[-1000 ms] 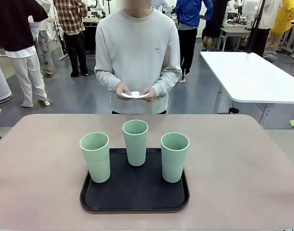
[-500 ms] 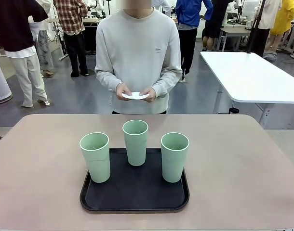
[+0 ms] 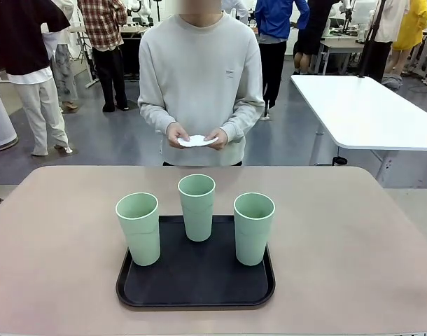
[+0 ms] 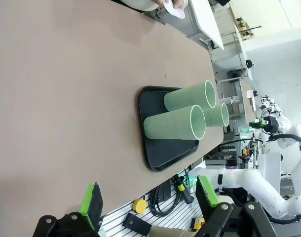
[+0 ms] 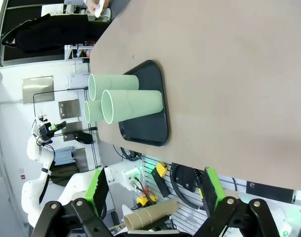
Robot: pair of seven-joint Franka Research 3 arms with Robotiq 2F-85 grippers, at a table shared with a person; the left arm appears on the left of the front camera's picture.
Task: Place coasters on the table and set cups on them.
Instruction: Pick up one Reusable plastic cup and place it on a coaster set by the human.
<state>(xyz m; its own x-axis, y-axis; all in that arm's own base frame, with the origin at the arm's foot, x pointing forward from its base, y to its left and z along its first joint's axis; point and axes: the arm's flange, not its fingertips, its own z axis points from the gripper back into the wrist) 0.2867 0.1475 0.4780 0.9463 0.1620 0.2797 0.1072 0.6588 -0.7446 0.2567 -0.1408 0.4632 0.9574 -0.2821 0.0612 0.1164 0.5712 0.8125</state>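
The beige desk (image 3: 52, 238) carries no coasters yet, so we judge the task barely begun. Near its middle the black tray (image 3: 196, 294) holds all three cups (image 3: 197, 206), upright and close together. They look tall and light, so reaching for one with wide-set fingers could clip a neighbour and topple it. The coasters (image 3: 197, 141) rest in the person's hands (image 3: 177, 133) beyond the far edge, possibly stacked, though we cannot count them. Such thin paper may slide or curl if a cup lands off-centre. Our left fingers (image 4: 93, 202) and right fingers (image 5: 97, 190) both stand spread and empty, raised high out at either side, well apart from the cups and farther yet from the coasters.
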